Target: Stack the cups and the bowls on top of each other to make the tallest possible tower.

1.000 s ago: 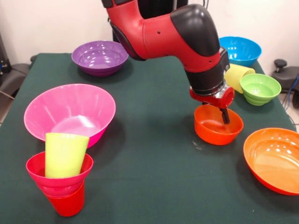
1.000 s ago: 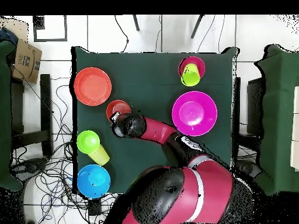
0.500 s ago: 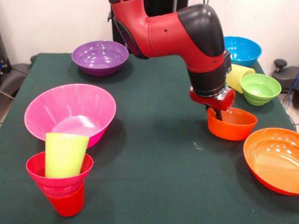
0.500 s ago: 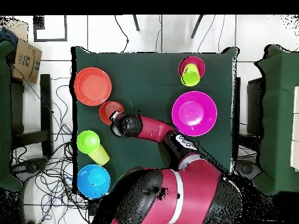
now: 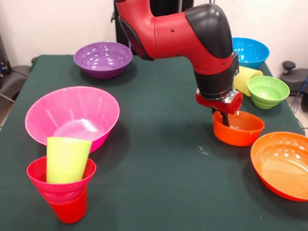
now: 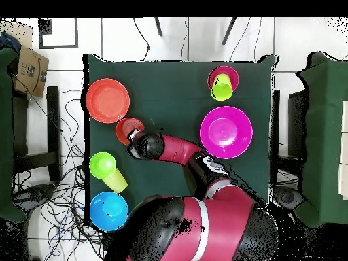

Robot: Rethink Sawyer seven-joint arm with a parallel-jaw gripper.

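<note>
My gripper (image 5: 225,120) is shut on the back-left rim of the small orange bowl (image 5: 240,130), with one finger inside it; the bowl looks slightly tilted, at or just above the cloth. In the overhead view the gripper (image 6: 136,139) meets this bowl (image 6: 126,126) at its edge. The tower (image 5: 65,183) stands at the front left: a red cup (image 5: 70,211) at the bottom, the small magenta bowl (image 5: 38,175) on it, and the lime green cup (image 5: 66,159) leaning inside. The tower also shows in the overhead view (image 6: 223,81).
The large pink bowl (image 5: 72,117) stands behind the tower. The purple bowl (image 5: 102,58) is at the far left and the blue bowl (image 5: 249,51) at the far right. The pale yellow cup (image 5: 244,79) lies beside the ribbed green bowl (image 5: 267,91). The large orange bowl (image 5: 284,163) sits at the right edge.
The gripper stayed nearly in place while the small orange bowl moved towards the right of the front view, nearer the large orange bowl. Over the last half second they barely moved.
</note>
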